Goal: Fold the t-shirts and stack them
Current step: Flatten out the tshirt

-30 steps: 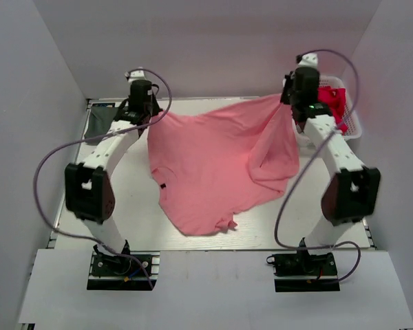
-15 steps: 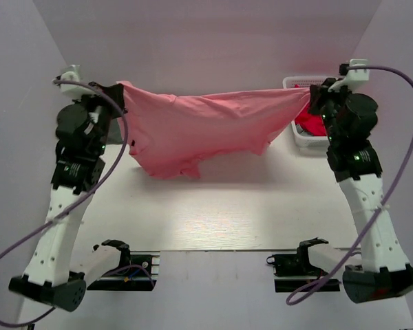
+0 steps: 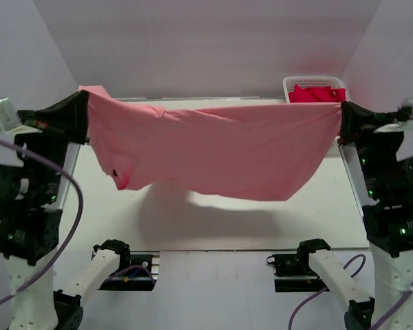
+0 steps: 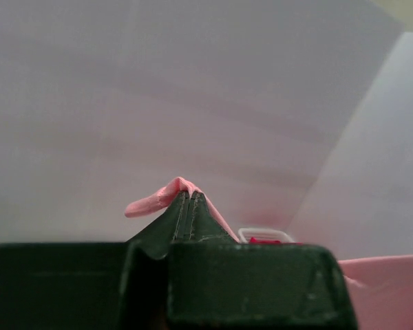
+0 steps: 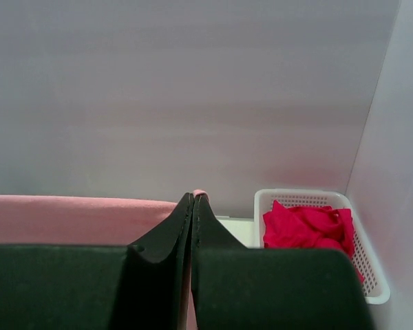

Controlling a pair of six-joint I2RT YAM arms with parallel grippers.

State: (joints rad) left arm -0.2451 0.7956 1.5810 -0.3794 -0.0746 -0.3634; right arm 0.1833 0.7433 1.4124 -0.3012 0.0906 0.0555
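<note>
The large salmon-pink t-shirt (image 3: 220, 148) hangs stretched in the air between my two grippers, well above the table. My left gripper (image 3: 82, 103) is shut on its left corner; the pink edge (image 4: 162, 198) pokes out past the closed tips (image 4: 189, 195). My right gripper (image 3: 343, 111) is shut on its right corner; a sliver of pink (image 5: 76, 216) shows at the closed tips (image 5: 193, 196). The shirt sags in the middle, its collar part drooping at lower left (image 3: 120, 175). The dark grey t-shirt is out of view.
A white basket (image 3: 289, 84) with red cloth (image 3: 316, 93) stands at the table's back right; it also shows in the right wrist view (image 5: 372, 289). White walls enclose the table (image 3: 261, 227) on three sides.
Both arms have risen and swung toward the camera, lifting the pink t-shirt off the table and spreading it wide in the air.
</note>
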